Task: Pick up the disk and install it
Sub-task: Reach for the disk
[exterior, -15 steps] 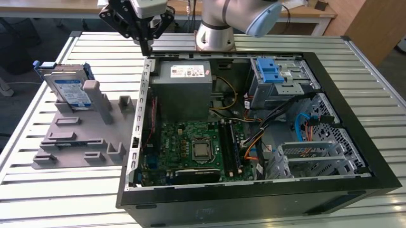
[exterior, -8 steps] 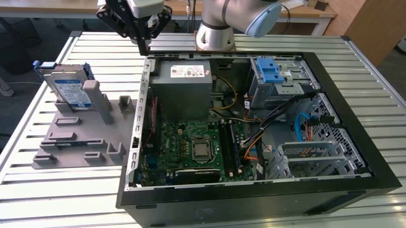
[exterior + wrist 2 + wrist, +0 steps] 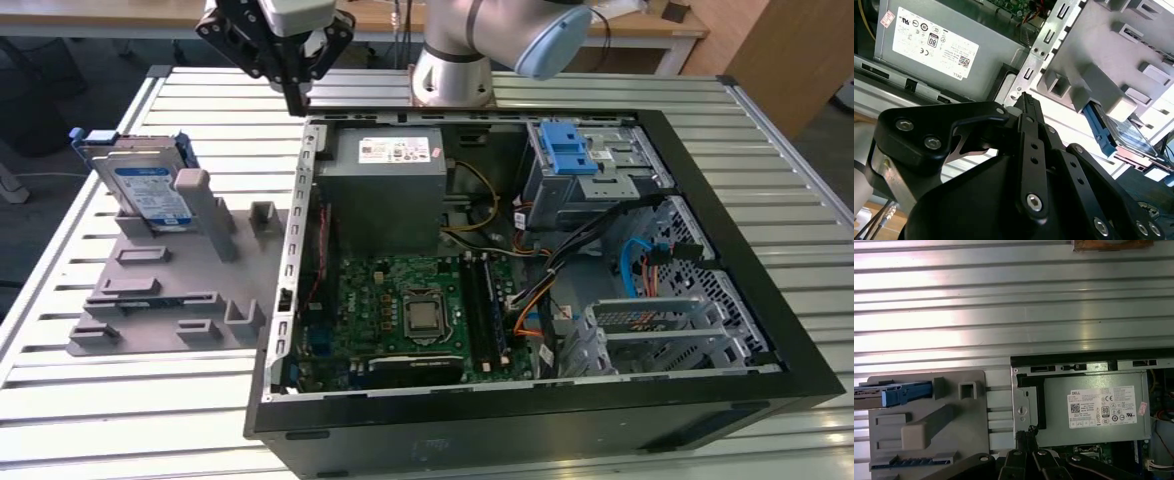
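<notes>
The disk (image 3: 142,186) stands on edge in a grey holder (image 3: 160,290) at the exterior view's left, silver with a blue-and-white label and blue rails. It also appears in the second wrist view (image 3: 1126,134) and in the first wrist view (image 3: 891,393). My gripper (image 3: 295,100) hangs shut and empty above the back left corner of the open computer case (image 3: 534,410), well apart from the disk. Its fingertips meet in both wrist views (image 3: 1026,98) (image 3: 1027,432).
Inside the case are a grey power supply box (image 3: 387,185), the green motherboard (image 3: 400,310), loose cables, and a drive bay with a blue latch (image 3: 567,150) at the back right. The case and holder rest on a slatted metal table (image 3: 120,400).
</notes>
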